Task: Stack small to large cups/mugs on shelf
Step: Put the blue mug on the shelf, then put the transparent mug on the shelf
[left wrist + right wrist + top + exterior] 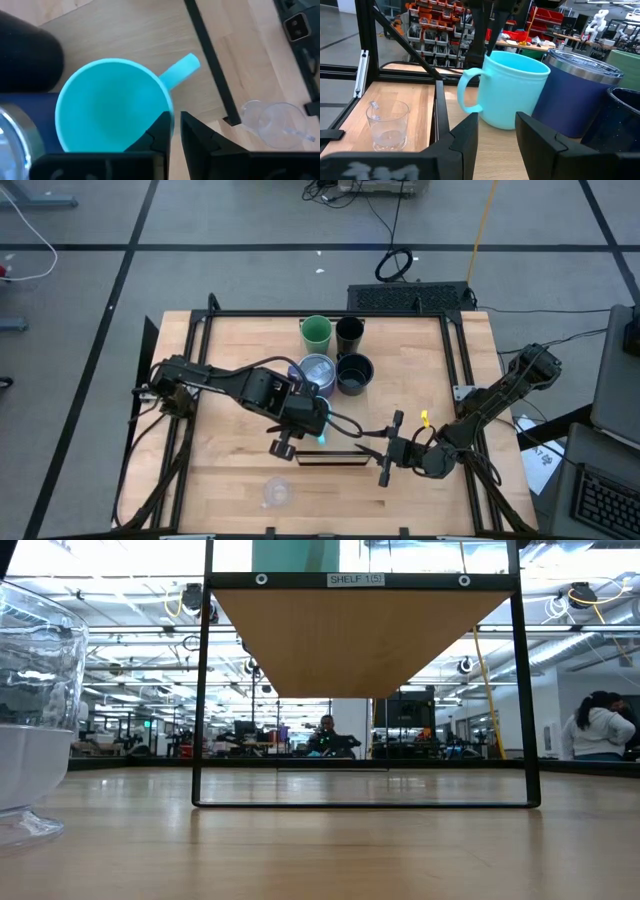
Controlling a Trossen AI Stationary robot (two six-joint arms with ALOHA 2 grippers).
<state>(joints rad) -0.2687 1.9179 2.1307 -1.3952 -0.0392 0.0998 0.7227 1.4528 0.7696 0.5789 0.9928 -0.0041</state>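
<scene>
Cyan handled mug (112, 107), smooth, round, rim between left gripper's parted fingers.

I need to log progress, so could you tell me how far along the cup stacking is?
Early, and nothing is nested yet. Four vessels stand side by side on the shelf, including the green cup. In hand: nothing; the left gripper's fingers are parted around the cyan mug's rim; the right gripper waits open nearby. The clear glass remains untouched.
</scene>
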